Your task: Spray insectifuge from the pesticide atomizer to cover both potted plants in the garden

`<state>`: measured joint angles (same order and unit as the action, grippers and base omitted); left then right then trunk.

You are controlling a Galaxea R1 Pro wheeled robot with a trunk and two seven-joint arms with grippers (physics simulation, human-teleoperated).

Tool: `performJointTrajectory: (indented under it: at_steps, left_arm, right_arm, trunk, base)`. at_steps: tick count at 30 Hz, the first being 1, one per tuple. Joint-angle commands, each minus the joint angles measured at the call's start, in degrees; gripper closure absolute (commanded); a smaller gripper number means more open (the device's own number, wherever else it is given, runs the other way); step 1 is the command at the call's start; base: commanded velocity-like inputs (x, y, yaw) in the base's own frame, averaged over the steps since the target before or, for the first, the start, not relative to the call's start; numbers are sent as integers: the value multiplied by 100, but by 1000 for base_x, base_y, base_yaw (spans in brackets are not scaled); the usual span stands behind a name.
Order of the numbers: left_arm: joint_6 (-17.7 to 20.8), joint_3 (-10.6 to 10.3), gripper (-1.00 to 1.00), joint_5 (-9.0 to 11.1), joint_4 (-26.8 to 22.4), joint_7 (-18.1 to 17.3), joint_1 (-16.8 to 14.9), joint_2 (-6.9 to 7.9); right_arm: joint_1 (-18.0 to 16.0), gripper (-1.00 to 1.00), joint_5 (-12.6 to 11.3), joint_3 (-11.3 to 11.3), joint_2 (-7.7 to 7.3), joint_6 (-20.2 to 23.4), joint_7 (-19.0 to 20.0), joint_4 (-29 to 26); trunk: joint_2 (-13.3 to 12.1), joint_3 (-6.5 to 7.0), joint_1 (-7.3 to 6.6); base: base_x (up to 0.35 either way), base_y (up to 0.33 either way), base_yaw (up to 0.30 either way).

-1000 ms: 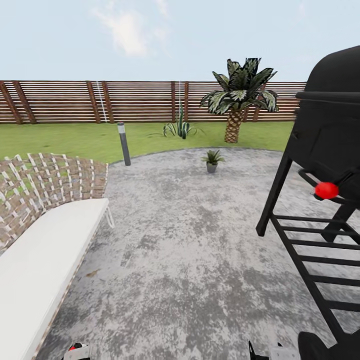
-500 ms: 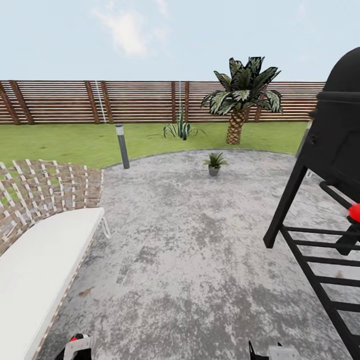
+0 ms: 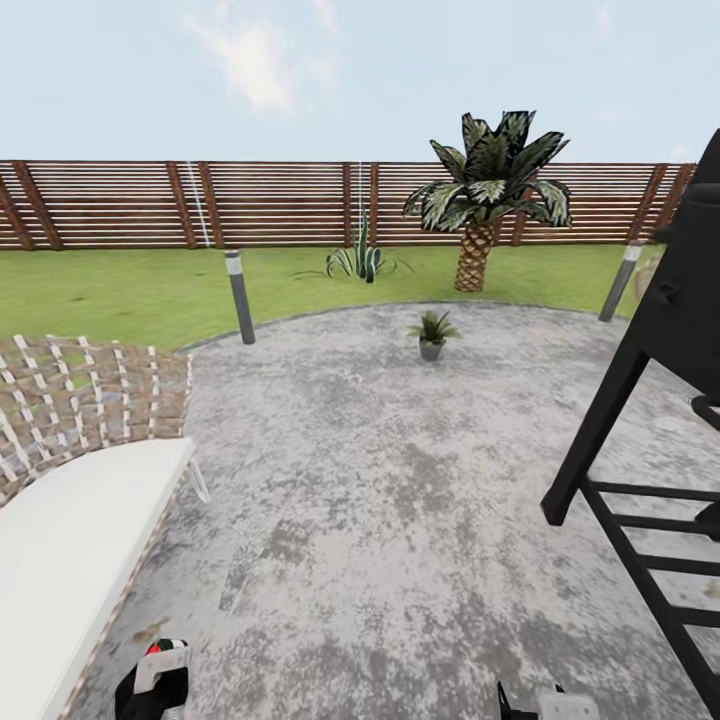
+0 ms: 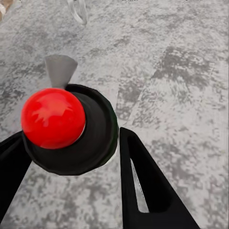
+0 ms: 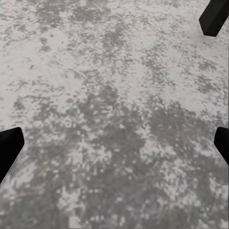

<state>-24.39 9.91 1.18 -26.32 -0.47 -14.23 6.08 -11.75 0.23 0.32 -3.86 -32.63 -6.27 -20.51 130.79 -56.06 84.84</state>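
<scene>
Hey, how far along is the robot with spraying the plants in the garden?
Done: possibly the pickup. A red-topped object sits between the fingers of the left hand, though I cannot confirm it is the atomizer. In hand: the robot is on the patio, facing one potted plant well ahead. Left: reaching it, then spraying both plants. The right hand is open, holding nothing.
</scene>
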Motion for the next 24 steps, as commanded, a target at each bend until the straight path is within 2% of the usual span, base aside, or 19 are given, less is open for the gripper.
performJointTrajectory:
  at_steps: [1, 10, 15, 24]
  left_arm:
    - [-19, 4, 100, 14, 4, -2, 1, -1]
    - [-54, 17, 100, 20, 119, 28, 32, 7]
    - [-88, 21, 100, 11, 485, 29, 123, 7]
    - [-83, 12, 100, 5, 548, 29, 131, -22]
  right_arm:
    - [-3, -100, 3, 4, 0, -15, -16, 4]
    - [-3, -100, 3, 7, 0, -15, -17, 4]
    - [-3, -100, 5, 11, 0, -15, -16, 4]
    - [-3, -100, 11, 9, 0, -15, -15, 4]
  trunk:
    - [2, -5, 2]
    - [2, -5, 2]
    - [2, -5, 2]
    - [2, -5, 2]
  base:
    - [338, 0, 0]
    - [338, -51, 0]
    - [338, -75, 0]
    - [338, -75, 0]
